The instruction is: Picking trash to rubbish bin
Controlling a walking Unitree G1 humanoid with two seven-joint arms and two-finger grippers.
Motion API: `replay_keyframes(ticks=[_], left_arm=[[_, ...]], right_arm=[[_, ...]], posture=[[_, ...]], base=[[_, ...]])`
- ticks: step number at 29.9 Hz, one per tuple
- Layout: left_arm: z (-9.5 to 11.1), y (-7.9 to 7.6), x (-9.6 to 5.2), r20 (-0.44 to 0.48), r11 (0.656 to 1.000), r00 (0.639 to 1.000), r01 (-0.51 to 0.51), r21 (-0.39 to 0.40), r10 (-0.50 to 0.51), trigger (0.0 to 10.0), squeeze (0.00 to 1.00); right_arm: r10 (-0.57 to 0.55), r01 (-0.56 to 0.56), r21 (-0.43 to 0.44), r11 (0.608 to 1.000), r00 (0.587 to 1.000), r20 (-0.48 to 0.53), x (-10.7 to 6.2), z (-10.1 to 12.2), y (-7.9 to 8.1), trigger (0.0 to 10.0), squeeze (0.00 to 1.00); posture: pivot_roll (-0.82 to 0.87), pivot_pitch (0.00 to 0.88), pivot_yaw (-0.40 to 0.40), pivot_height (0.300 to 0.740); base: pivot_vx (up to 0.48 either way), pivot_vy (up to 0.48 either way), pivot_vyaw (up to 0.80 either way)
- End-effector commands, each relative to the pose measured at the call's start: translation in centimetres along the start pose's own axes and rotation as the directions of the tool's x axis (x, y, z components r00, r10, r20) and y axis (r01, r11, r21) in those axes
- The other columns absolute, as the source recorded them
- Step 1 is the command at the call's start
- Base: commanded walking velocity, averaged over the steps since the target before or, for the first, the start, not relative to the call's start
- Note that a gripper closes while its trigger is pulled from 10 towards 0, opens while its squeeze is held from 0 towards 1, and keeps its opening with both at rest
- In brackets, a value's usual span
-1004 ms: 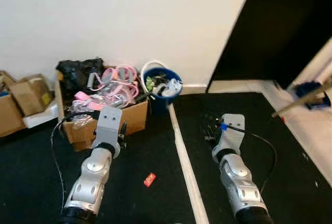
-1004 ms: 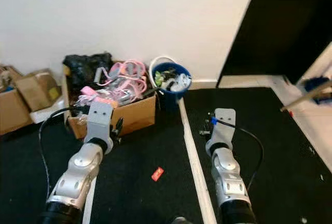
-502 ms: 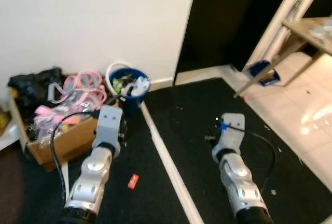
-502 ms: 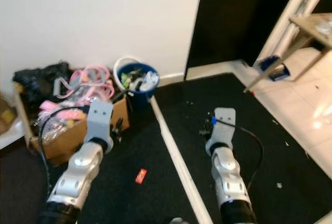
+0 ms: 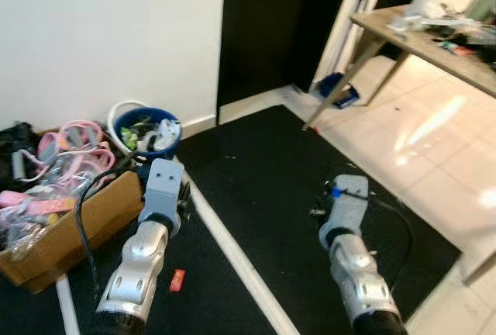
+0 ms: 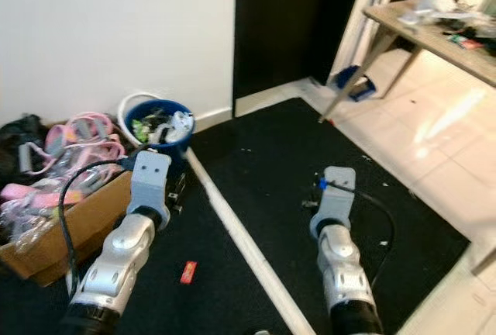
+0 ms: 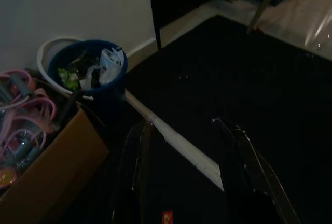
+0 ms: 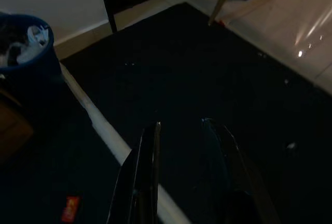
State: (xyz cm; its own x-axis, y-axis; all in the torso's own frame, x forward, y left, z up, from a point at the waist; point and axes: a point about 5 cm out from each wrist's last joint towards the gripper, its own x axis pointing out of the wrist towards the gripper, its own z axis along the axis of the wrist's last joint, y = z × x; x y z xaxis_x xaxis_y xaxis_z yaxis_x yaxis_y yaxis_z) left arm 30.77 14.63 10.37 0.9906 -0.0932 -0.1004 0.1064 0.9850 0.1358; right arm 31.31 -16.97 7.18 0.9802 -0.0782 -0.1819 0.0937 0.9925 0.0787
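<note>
Jaws apparently parted, empty, view swung rightward

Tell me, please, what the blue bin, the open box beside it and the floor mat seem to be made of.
Blue bin: probably plastic, with a smooth, even colour and a thin rim. Open box: corrugated cardboard, plain matte brown with folded flaps. Floor mat: looks like black carpet or felt, dull and without shine, unlike the glossy tiles beside it.

a white wall (image 5: 101, 32), black mats (image 5: 263, 188), shiny pale tiles (image 5: 434, 149), and a wooden table (image 5: 418, 36) beside a dark doorway (image 5: 271, 25).
</note>
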Motion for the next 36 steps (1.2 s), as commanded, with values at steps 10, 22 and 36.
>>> replay_keyframes(ticks=[10, 22, 36], left_arm=[[-0.18, -0.21, -0.03, -0.006, 1.0, 1.0, 0.013, 0.007, -0.013, 10.0, 0.0], [-0.19, -0.26, 0.0, -0.01, 1.0, 1.0, 0.016, 0.004, -0.016, 10.0, 0.0], [-0.17, -0.44, 0.01, -0.01, 1.0, 1.0, 0.021, -0.003, -0.021, 10.0, 0.0]], right_arm=[[-0.013, 0.013, -0.007, 1.0, 1.0, 0.004, -0.02, 0.08, -0.55, 10.0, 0.0], [-0.017, 0.017, -0.009, 1.0, 1.0, -0.003, -0.09, 0.04, -0.77, 10.0, 0.0], [-0.021, 0.021, -0.011, 1.0, 1.0, -0.005, -0.06, 0.06, -0.85, 10.0, 0.0]], posture=[[0.0, 0.113, -0.034, 0.74], [-0.01, 0.124, -0.032, 0.74], [-0.01, 0.133, -0.035, 0.74]], base=[[0.0, 0.0, -0.51], [0.0, 0.0, -0.53], [0.0, 0.0, -0.56]])
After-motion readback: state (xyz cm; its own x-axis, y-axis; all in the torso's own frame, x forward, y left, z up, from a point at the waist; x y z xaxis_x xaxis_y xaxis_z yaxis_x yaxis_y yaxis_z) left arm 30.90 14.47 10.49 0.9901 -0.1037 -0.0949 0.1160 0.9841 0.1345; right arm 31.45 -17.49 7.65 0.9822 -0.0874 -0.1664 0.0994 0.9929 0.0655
